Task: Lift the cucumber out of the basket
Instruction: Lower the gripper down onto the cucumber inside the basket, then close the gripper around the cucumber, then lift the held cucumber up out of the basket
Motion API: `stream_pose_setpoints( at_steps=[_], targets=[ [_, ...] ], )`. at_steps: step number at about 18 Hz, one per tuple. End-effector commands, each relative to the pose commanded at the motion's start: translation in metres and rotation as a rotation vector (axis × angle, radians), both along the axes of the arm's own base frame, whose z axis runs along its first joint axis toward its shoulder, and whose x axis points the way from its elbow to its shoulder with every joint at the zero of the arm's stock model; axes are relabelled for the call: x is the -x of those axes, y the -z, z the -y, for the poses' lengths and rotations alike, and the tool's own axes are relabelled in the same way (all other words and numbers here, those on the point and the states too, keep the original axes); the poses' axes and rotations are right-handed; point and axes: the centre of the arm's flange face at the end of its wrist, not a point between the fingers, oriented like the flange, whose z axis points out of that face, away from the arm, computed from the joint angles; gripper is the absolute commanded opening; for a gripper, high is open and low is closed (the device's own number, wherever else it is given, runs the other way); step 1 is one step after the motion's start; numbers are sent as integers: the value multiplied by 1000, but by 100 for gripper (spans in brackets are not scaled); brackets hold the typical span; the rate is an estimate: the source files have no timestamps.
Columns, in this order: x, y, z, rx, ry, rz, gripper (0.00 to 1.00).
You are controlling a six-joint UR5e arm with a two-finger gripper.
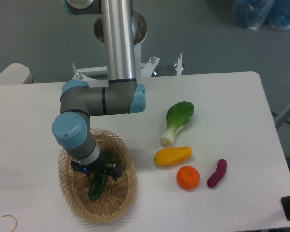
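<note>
Fingers (97,172) down inside the basket (128,191), set either side of the upper part of the cucumber (97,185); cannot tell whether closed onto it or just beside it, wrist housing hiding the tips. Cucumber lying lengthwise along the basket floor, lower end toward the worktop's front edge, basket near the front-left corner of the worktop (222,106). Toward the middle and right: bok choy (178,120), yellow squash (172,156), orange (188,177), purple vegetable (217,172), all apart from the basket.
</note>
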Motion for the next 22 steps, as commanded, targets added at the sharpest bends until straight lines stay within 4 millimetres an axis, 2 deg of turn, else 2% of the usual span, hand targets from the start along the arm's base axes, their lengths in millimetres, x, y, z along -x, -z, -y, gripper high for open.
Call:
stream_pose_setpoints(
  at_steps=[6, 7, 8, 9, 11, 12, 16, 19, 20, 22],
  targets=[
    [-1, 3, 1, 6, 3, 3, 100],
    [-2, 3, 1, 6, 6, 3, 93],
    [0, 2, 1, 5, 6, 2, 80],
    [-2, 2, 1, 9, 22, 3, 56],
    [-2, 2, 1, 11, 35, 3, 36],
    [-1, 1, 1, 10, 35, 2, 31],
    [0, -2, -1, 12, 74, -4, 27],
    [4, -16, -2, 0, 111, -17, 26],
    [6, -24, -5, -8, 122, -24, 26],
    [13, -57, -9, -37, 162, -47, 25]
  ],
)
